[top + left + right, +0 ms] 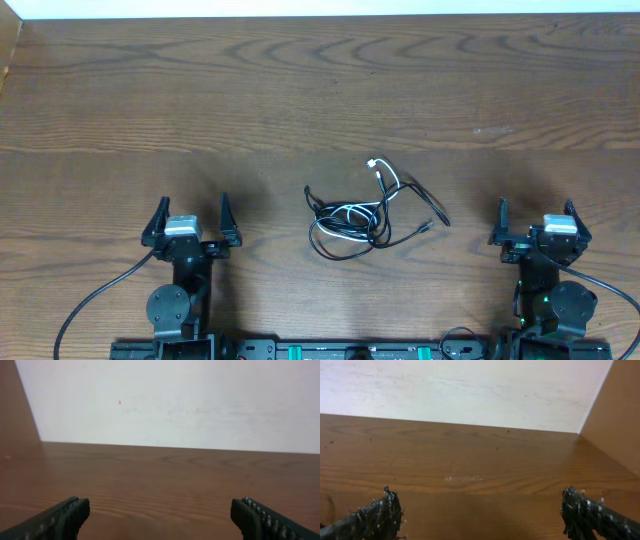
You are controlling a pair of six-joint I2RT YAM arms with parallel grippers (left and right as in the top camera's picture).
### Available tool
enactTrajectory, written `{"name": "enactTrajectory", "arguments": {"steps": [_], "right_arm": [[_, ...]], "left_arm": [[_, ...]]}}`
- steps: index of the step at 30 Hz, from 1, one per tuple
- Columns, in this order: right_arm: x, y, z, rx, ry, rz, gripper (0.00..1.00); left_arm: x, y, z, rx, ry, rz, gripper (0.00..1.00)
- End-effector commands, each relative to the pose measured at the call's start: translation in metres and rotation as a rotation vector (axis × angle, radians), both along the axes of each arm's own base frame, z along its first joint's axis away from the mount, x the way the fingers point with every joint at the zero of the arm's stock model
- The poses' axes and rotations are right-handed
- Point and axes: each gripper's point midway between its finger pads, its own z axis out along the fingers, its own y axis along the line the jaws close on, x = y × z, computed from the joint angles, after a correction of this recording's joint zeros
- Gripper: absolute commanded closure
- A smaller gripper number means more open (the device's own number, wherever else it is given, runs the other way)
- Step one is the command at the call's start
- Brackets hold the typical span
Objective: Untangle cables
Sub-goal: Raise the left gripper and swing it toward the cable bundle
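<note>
- One left gripper (193,204), jaws spread wide, holding nothing.
- Several cables (365,212), black and white, tangled in one heap on the table (300,90) between the grippers, touching neither.
- One right gripper (536,207), jaws spread wide, empty.

Soft, even light covers the table (300,90); faint diffuse shadows lie near left and right. Wrist views are softer, with the far wall (175,405) bright.
</note>
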Motion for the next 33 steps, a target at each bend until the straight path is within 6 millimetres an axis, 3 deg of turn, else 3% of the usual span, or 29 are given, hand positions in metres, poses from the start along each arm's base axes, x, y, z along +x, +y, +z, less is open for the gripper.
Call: {"name": "enactTrajectory", "arguments": {"steps": [1, 18, 33], "right_arm": [[0.000, 0.000, -0.001, 0.011, 0.000, 0.001, 0.01], [0.000, 0.000, -0.001, 0.011, 0.000, 0.001, 0.01], [0.000, 0.000, -0.001, 0.011, 0.000, 0.001, 0.01]], "left_arm": [[0.000, -0.008, -0.001, -0.139, -0.003, -0.050, 0.02], [-0.001, -0.013, 0.025, -0.298, -0.019, -0.086, 0.02], [0.017, -0.016, 0.057, -0.320, 0.214, -0.070, 0.02]]}}
